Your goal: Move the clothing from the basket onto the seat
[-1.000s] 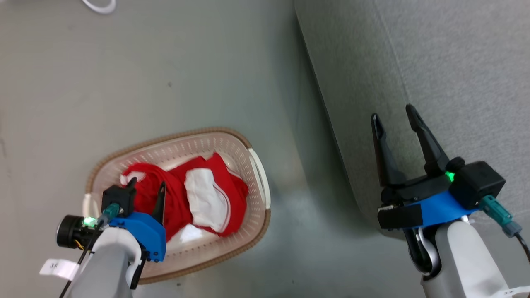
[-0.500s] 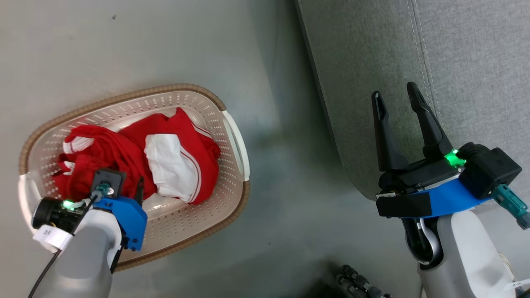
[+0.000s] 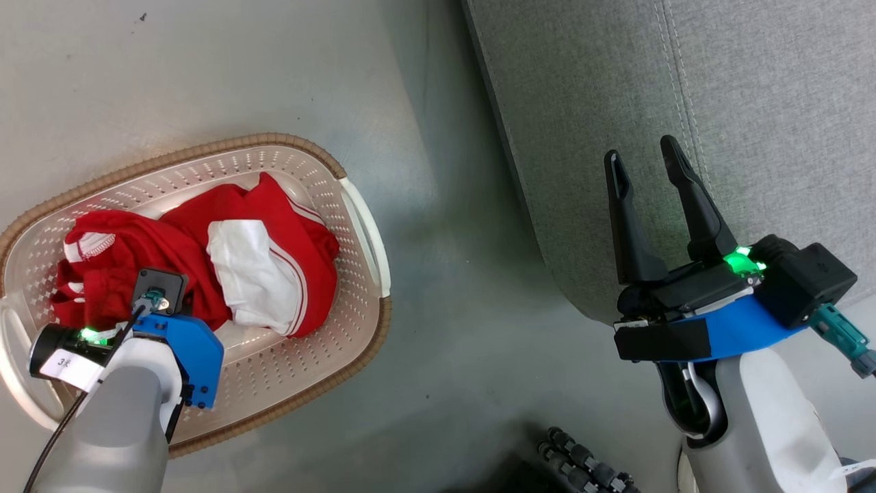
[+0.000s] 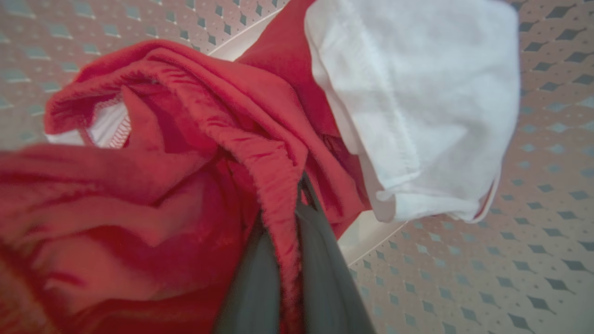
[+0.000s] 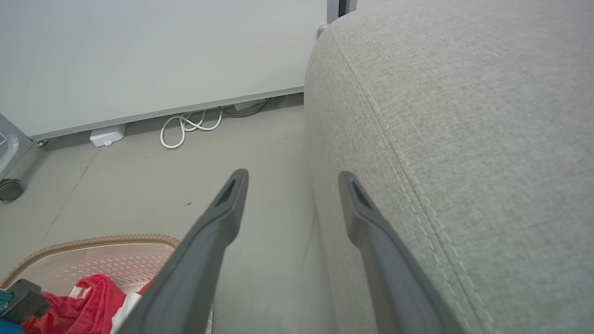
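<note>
The clothing [image 3: 267, 267], red fabric with a white panel, lies bunched in the cream basket [image 3: 226, 142] on the floor at the left. My left arm reaches down into the basket. In the left wrist view my left gripper [image 4: 290, 195] is shut on a red hemmed fold of the clothing [image 4: 260, 139], which runs between the two fingers. The white panel [image 4: 417, 102] lies to the right of the grip. My right gripper [image 3: 643, 154] stands open with nothing in it, over the front edge of the light grey seat [image 3: 684, 82]. The right gripper [image 5: 292, 178] is beside the seat [image 5: 464, 139].
Bare grey floor [image 3: 452, 329] separates the basket from the seat. A dark ribbed part [image 3: 582, 462] shows at the bottom edge. In the right wrist view a coiled white cable [image 5: 188, 127] and a small white box [image 5: 107, 136] lie by the far wall.
The camera has shifted, so the basket sits further left and higher. My left gripper has sunk into the clothing and shut on a red fold. The right gripper stays open.
</note>
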Tool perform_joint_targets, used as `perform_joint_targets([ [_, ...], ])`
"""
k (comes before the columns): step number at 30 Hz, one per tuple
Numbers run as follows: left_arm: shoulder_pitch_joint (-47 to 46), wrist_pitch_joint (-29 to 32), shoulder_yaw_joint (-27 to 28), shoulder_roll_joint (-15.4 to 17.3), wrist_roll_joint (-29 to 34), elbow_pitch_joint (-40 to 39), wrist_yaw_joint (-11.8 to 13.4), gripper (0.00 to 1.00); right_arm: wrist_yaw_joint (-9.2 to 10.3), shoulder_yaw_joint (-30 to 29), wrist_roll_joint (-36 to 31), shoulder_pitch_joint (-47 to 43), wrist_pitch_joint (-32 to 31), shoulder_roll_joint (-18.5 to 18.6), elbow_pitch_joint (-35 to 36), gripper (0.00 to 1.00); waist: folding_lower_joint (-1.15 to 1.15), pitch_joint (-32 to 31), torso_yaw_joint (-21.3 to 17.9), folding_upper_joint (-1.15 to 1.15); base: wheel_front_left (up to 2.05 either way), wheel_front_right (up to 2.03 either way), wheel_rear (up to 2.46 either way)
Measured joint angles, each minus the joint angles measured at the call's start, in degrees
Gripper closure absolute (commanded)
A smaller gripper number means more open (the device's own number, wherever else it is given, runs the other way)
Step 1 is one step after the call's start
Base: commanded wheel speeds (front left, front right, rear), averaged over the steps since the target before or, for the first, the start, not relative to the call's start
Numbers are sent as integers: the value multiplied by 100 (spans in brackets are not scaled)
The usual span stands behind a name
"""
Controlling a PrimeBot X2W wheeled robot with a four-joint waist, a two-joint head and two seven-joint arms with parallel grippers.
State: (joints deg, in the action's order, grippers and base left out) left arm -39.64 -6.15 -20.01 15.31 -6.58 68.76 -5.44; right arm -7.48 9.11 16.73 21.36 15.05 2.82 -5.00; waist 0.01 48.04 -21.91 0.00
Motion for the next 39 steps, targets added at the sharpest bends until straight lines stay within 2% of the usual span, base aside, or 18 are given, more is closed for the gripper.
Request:
perform_joint_targets([
  [7, -19, -105, -11, -48, -151, 112, -49, 100, 0, 8, -1, 2, 0, 0, -23, 0, 0, -67, 7, 0, 0, 0, 0],
  [18, 84, -474, -80, -404, -375, 207, -124, 100, 0, -164, -235, 19, 0, -2, -202, 0, -1, -578, 284, 0, 0, 0, 0],
  [27, 466, -825, -244, -795, -654, -92, -193, 100, 0, -320, -611, -175, 0, -7, -521, 0, -1, -1612, 699, 0, 0, 0, 0],
  [31, 775, -867, -449, -1002, -1001, -453, -194, 100, 0, -408, -751, -429, 1, -7, -719, 0, -2, -2188, 896, 1, 0, 0, 0],
  [39, 1044, -879, -1096, -1076, -1559, -1422, -196, 100, 0, -516, -925, -937, 0, -4, -1015, 0, -2, -3330, 1283, 1, 0, 0, 0],
])
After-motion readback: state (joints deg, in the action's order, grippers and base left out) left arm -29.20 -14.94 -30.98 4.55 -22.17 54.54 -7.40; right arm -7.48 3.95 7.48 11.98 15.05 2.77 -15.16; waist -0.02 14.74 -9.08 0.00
